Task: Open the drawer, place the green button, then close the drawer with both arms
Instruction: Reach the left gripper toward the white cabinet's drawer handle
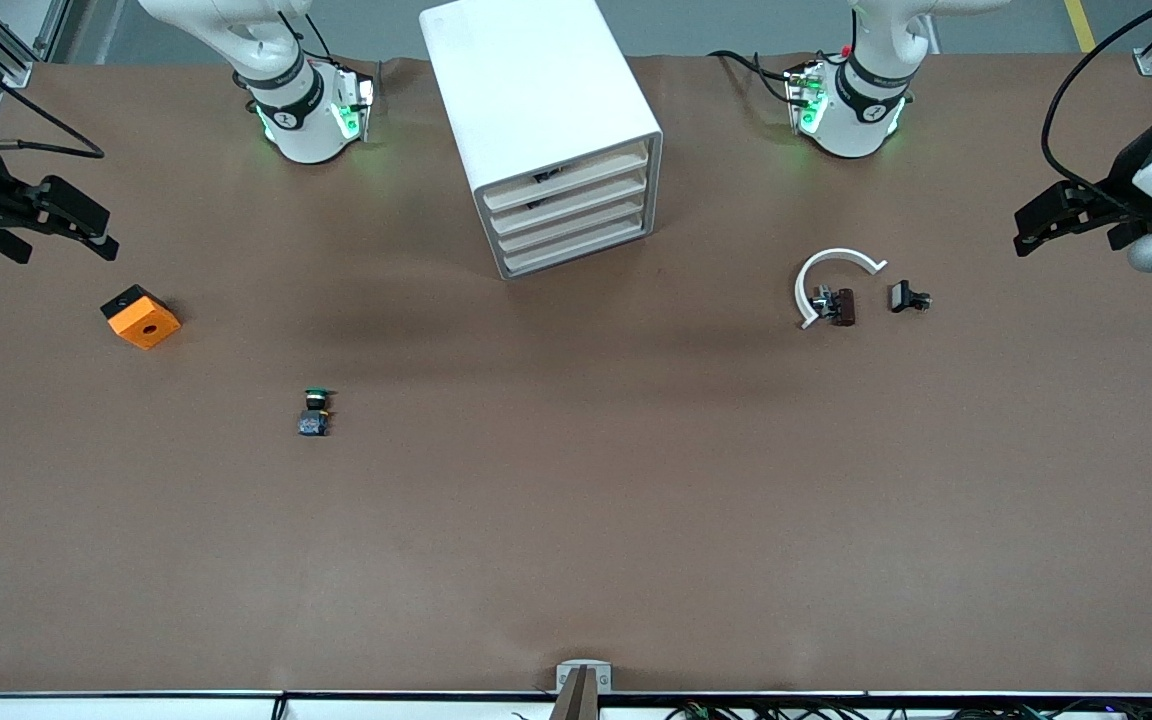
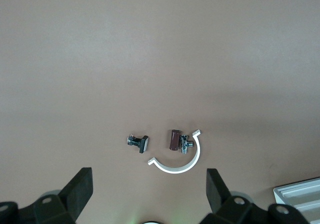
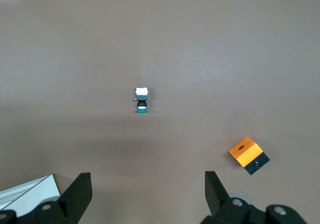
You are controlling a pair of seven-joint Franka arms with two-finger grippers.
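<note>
The white cabinet [image 1: 546, 120] stands at the back middle of the table, its four beige-fronted drawers [image 1: 568, 212] all shut. The green-capped button [image 1: 314, 411] lies on the table nearer the front camera, toward the right arm's end; it also shows in the right wrist view [image 3: 141, 100]. My right gripper [image 1: 56, 225] is open and empty, up in the air at the right arm's end of the table. My left gripper [image 1: 1061, 215] is open and empty, up in the air at the left arm's end. Both arms wait.
An orange square block [image 1: 141, 317] lies near the right gripper and shows in the right wrist view [image 3: 248, 155]. Black clip parts [image 1: 909, 298] and a white curved strip [image 1: 831, 275] lie toward the left arm's end, also in the left wrist view [image 2: 180, 156].
</note>
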